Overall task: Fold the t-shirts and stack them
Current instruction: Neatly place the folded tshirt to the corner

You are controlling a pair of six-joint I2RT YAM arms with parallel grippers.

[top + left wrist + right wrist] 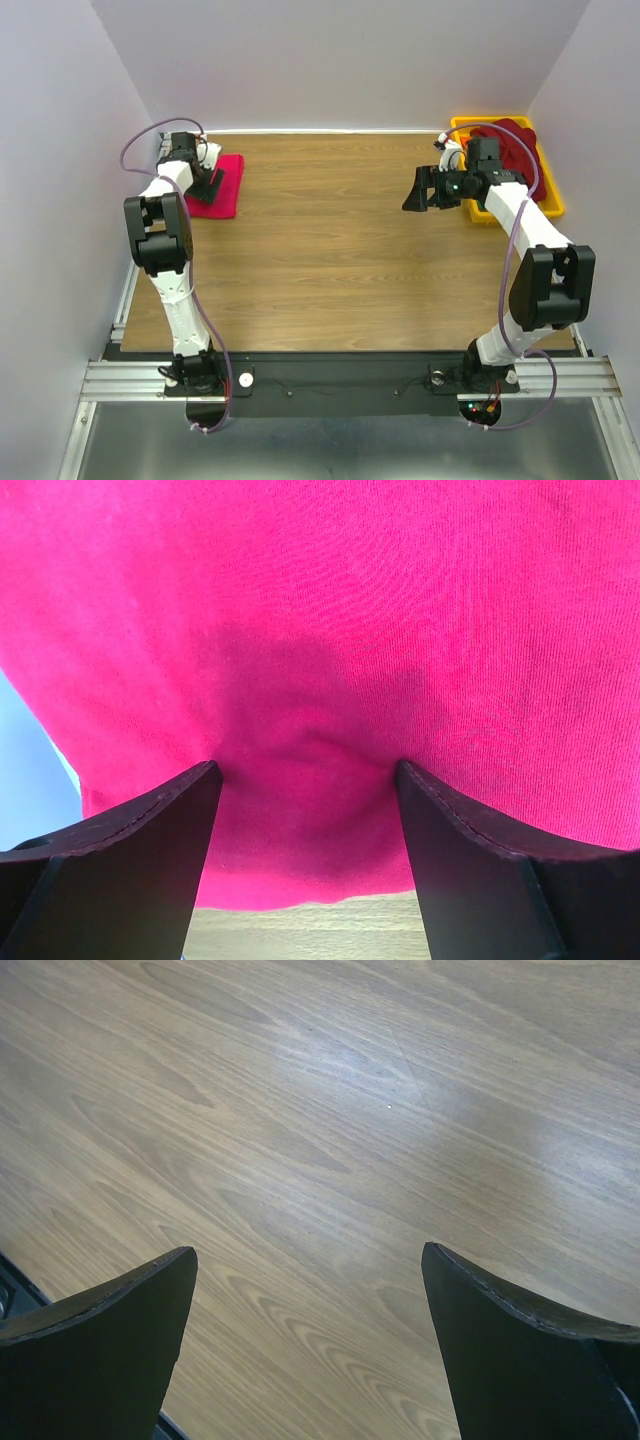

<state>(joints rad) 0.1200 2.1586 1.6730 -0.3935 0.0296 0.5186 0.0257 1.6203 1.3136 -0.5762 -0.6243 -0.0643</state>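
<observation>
Far left, left jaws rest open on crimson-pink t-shirt (232, 187); right jaws open, empty.

Left fingers (130, 860) spread (tips down), right fingers (520, 1350) wide apart, hovering

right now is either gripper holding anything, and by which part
Nothing is held. The left gripper stands open, tips against the pink t-shirt, no cloth pinched; the right gripper hangs open over the wooden table.

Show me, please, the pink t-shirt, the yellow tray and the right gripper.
pink t-shirt (230, 186), top view, bare right side.
yellow tray (552, 201), top view, near right rim.
right gripper (413, 190), top view, between fingertips.
</observation>
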